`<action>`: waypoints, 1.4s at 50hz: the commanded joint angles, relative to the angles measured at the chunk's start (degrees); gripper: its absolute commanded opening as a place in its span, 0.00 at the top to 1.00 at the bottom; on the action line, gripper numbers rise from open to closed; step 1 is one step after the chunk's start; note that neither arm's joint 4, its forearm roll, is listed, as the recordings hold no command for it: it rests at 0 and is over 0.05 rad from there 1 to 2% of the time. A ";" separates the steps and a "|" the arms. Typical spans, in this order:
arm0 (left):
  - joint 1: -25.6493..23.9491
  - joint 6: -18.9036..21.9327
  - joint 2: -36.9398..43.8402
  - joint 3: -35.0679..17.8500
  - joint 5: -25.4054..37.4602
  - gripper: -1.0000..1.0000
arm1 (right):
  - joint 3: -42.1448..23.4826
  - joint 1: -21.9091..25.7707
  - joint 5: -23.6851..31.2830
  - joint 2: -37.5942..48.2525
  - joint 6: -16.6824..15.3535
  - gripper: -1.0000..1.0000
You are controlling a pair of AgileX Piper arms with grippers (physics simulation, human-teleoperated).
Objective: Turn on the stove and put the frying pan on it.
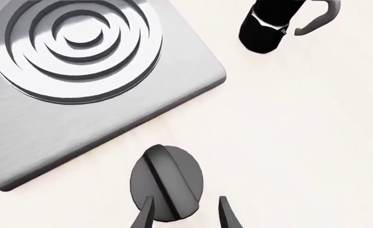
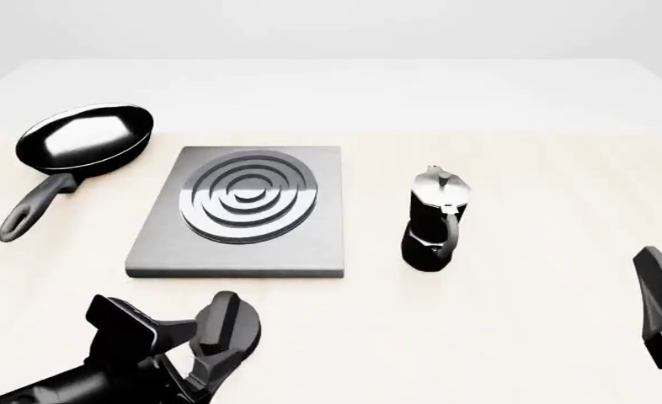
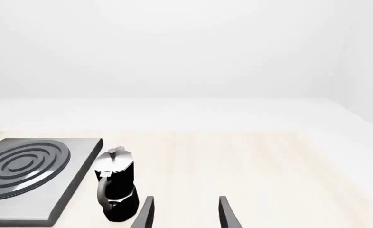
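The stove [image 2: 241, 210] is a flat grey plate with ring burner in the table's middle; it also shows in the left wrist view [image 1: 79, 71] and the right wrist view [image 3: 28, 180]. Its black knob [image 1: 166, 183] lies on the table just off the plate's near edge. My left gripper [image 1: 185, 216] is open right above the knob, fingers either side of its near end; in the front view this gripper [image 2: 224, 332] partly hides the knob's near end. The frying pan [image 2: 84, 139] sits at the far left, handle [image 2: 34, 210] pointing toward me. My right gripper [image 3: 185, 216] is open and empty at the right edge [image 2: 659, 303].
A black-and-silver moka pot [image 2: 432, 223] stands upright to the right of the stove, also in the right wrist view [image 3: 116, 190] and the left wrist view [image 1: 269, 23]. The light wooden table [image 2: 533, 337] runs on to the right.
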 commanded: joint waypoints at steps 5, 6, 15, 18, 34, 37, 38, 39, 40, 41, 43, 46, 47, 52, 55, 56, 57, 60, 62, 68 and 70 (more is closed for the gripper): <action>-1.69 -1.72 8.97 0.02 -7.95 0.00 | 0.00 0.00 0.00 0.00 0.00 0.00; -1.94 -1.91 8.81 0.01 -7.80 0.00 | 0.00 0.00 0.00 0.00 0.01 0.00; -3.93 -2.85 5.99 0.00 -5.76 0.00 | 0.00 0.00 0.00 0.00 0.00 0.00; -4.67 -3.08 4.60 0.04 -4.80 0.00 | 0.00 0.01 0.00 0.01 0.01 0.00; -8.24 -4.35 6.41 -0.51 -7.08 0.00 | 0.00 0.01 0.00 -0.01 -0.01 0.00; -8.22 -4.24 5.86 -0.98 -6.38 0.00 | 0.00 0.01 0.00 0.00 0.00 0.00; -8.17 -4.25 5.64 -1.20 -6.12 0.00 | 0.00 -0.01 0.00 0.00 0.01 0.00; -8.13 -4.20 5.43 -1.38 -5.81 0.00 | 0.00 -0.01 0.00 0.00 0.01 0.00; -8.03 -4.05 5.20 -1.64 -5.52 0.00 | 0.00 0.00 0.00 0.00 -0.01 0.00; -7.89 -3.89 5.36 -1.79 -5.59 0.00 | 0.00 0.00 0.00 0.00 0.00 0.00; -7.52 -3.63 5.19 -2.16 -5.36 0.00 | 0.00 0.00 0.00 -0.01 0.00 0.00; -7.04 -3.49 4.79 -2.78 -4.72 0.00 | 0.00 0.00 0.00 -0.01 0.00 0.00; -6.89 -3.41 4.47 -2.93 -4.46 0.00 | 0.00 0.00 0.00 0.00 0.00 0.00; -5.75 -3.09 5.11 -3.85 -4.67 0.00 | 0.00 0.00 0.00 0.00 0.00 0.00; -5.80 -3.11 4.02 -4.47 -3.37 0.00 | 0.00 0.01 0.00 0.00 0.00 0.00; -5.71 -3.17 3.88 -4.70 -3.05 0.00 | 0.00 -0.01 0.00 0.00 0.01 0.00; -5.80 -3.35 3.72 -4.89 -2.78 0.00 | 0.00 0.00 0.00 -0.01 0.01 0.00; -6.29 -3.21 1.06 -4.80 -0.78 0.00 | 0.00 0.00 0.00 0.00 0.00 0.00; -6.49 -3.24 0.01 -4.82 0.16 0.00 | 0.00 0.01 0.00 0.00 0.00 0.00; -7.72 -2.68 -10.30 -4.52 8.09 0.00 | 0.00 0.00 0.00 0.00 -0.01 0.00; -8.32 -2.46 -15.82 -4.73 12.80 0.00 | 0.00 0.02 0.00 0.01 0.00 0.00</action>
